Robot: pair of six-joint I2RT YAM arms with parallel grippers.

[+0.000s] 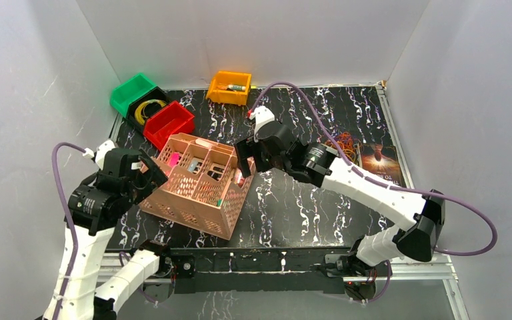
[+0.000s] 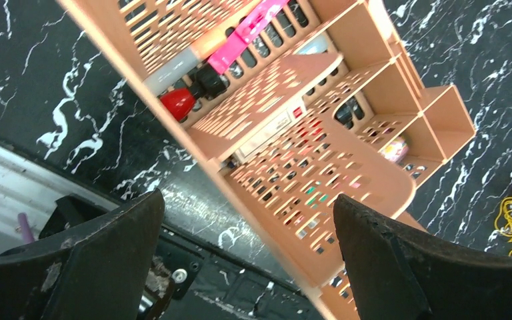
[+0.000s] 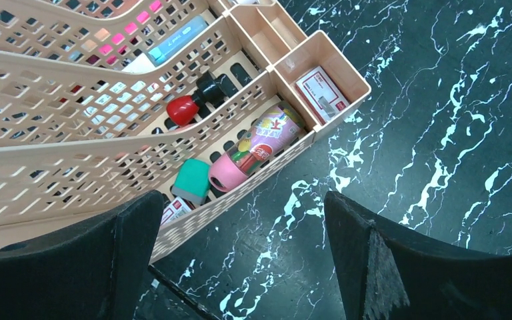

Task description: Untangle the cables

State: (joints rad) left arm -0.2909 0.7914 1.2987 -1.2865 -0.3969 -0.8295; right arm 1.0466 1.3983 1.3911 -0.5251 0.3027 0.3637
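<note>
Orange-yellow cables (image 1: 347, 143) lie tangled near the table (image 1: 287, 207) right edge. Left gripper (image 2: 247, 227) and right gripper (image 3: 240, 227) gape wide and empty, flanking the peach organizer (image 1: 197, 193); swinging toward the cables risks knocking it.

Your right gripper (image 3: 243, 213) hangs with its black fingers wide apart and nothing between them, over the black, white-veined marble tabletop (image 3: 433, 133). You see the peach perforated plastic organiser (image 3: 53, 167) sitting on that surface. Along its near edge lie a pink-capped labelled tube (image 3: 253, 150) and a teal block (image 3: 192, 180). A red-and-white carton (image 3: 320, 93) fills the corner pocket.
</note>
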